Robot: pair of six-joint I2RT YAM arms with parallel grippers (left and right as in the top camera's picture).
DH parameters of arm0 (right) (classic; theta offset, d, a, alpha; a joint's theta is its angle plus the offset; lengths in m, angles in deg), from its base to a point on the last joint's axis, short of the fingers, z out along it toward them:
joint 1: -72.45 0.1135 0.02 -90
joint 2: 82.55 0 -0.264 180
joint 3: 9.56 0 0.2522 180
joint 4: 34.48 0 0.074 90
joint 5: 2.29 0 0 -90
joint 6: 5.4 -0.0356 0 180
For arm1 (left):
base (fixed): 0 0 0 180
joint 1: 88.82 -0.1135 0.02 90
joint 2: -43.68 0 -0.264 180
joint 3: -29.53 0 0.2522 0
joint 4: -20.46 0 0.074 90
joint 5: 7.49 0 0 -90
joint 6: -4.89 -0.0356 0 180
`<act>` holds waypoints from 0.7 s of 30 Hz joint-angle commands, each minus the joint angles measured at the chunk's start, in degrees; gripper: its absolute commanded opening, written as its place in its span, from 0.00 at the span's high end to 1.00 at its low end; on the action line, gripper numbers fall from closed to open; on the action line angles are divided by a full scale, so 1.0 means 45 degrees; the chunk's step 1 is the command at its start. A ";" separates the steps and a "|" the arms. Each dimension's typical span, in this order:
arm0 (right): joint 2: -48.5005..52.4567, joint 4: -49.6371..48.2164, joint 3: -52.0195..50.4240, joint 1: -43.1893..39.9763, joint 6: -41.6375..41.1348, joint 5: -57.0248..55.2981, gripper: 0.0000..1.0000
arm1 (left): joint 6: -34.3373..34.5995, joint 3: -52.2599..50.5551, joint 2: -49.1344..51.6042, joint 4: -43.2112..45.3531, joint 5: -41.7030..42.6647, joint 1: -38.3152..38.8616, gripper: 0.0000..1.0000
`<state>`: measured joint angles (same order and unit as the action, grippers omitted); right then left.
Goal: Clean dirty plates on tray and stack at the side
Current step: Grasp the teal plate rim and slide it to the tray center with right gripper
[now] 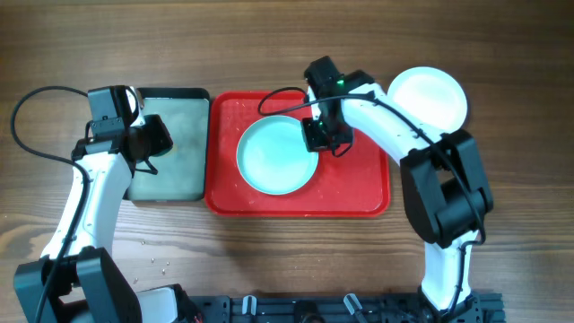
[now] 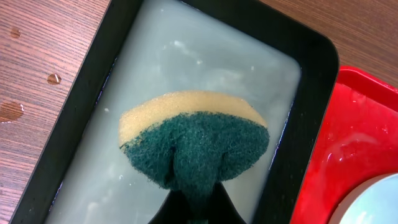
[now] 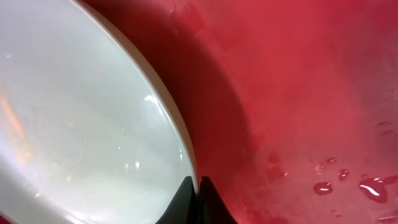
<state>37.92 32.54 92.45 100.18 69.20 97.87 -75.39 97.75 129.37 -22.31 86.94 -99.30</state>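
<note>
Black sponge tray [image 1: 176, 172] beside red tray [image 1: 360, 185]; white plate [image 1: 429, 97] beyond.

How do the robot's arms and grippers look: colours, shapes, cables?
The left arm and right arm have white rounded links, black joints and thin black cables. A small green light shows on the right wrist. The left gripper and right gripper have black tapered fingers.

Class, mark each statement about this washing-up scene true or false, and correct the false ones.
1. The left gripper holds a sponge over the black tray. True.
2. The white plate lies on the red tray. False: it lies on the table, right of that tray.
3. The right gripper is shut on the aqua plate at its rim. True.
4. The black tray is dry. False: it holds cloudy water.
</note>
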 commanded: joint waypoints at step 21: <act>-0.0325 0.0180 0.0335 -0.0044 -0.0656 -0.3133 0.81 | -0.0131 -0.0019 -0.0112 0.0432 -0.0097 -0.0053 0.96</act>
<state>37.92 32.80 92.45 100.42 62.01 84.84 -75.39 97.75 129.37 -21.92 86.92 -99.30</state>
